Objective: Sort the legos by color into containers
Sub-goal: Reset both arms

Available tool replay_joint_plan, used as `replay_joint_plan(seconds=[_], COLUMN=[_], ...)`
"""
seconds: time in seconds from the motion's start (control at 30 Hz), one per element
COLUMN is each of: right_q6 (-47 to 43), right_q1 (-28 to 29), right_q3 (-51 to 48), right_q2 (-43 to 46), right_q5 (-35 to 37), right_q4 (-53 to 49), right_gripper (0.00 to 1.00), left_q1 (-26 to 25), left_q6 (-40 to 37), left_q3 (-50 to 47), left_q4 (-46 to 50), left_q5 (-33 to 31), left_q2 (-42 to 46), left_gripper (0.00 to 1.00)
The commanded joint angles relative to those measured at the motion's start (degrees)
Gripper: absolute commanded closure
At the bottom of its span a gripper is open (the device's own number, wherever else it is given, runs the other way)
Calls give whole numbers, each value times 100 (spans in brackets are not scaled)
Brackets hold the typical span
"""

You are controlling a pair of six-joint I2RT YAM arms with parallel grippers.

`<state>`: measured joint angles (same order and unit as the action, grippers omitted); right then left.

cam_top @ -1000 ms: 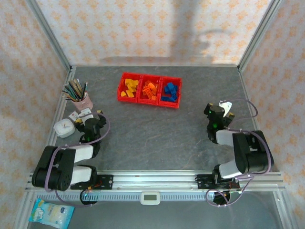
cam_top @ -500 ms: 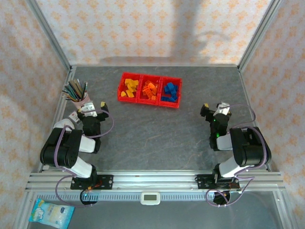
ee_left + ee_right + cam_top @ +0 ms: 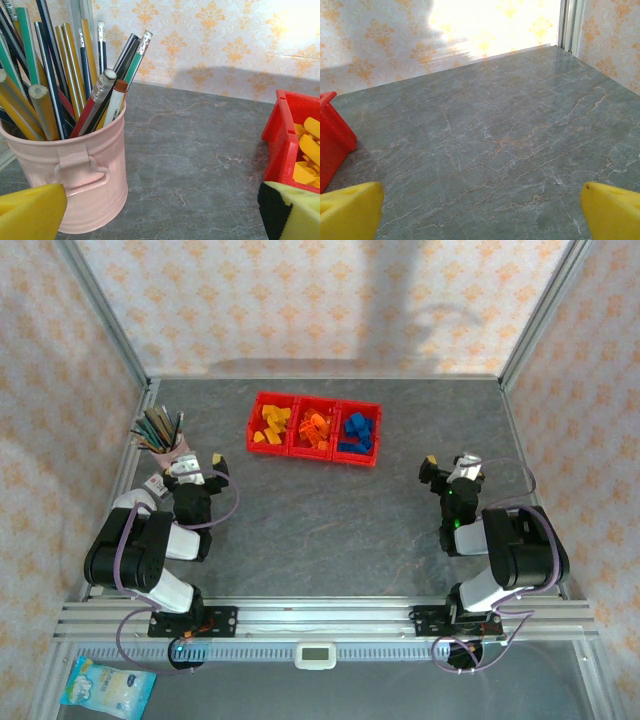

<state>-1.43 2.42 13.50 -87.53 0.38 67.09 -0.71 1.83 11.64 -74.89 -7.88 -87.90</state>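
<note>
Three joined red containers (image 3: 334, 454) stand at the back middle of the table. The left one holds yellow legos (image 3: 270, 423), the middle one orange legos (image 3: 316, 428), the right one blue legos (image 3: 358, 432). My left gripper (image 3: 200, 465) is raised at the left, open and empty, beside the pencil cup. In the left wrist view the gripper (image 3: 160, 222) shows wide-apart yellow fingertips (image 3: 30, 212), with a container (image 3: 277, 135) of yellow legos (image 3: 307, 150) at the right. My right gripper (image 3: 450, 468) sits at the right, open and empty (image 3: 482, 215). A container corner (image 3: 332, 142) shows at its left.
A pink cup of pencils (image 3: 170, 445) stands at the table's left edge, close in front of the left gripper (image 3: 75, 175). Metal frame posts and patterned walls enclose the table. A packet (image 3: 105, 687) lies below the front rail.
Over the last second both grippers shifted slightly away from their bases, and the left gripper rose toward the pencil cup. Over the last half second almost nothing moved.
</note>
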Motion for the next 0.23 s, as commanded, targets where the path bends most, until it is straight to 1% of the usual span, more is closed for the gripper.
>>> replay_joint_plan(seconds=[0.0, 0.2], right_q6=[-94, -94], right_q1=[-22, -28], right_q3=[68, 2], right_q2=[7, 51], right_q5=[-16, -21], right_q4=[210, 284], right_gripper=[0, 0], left_q1=[10, 10], left_q6=[-16, -16], left_q3=[54, 58], left_q4=[-103, -96], left_q5=[85, 98], left_q2=[-3, 0], left_gripper=[0, 0])
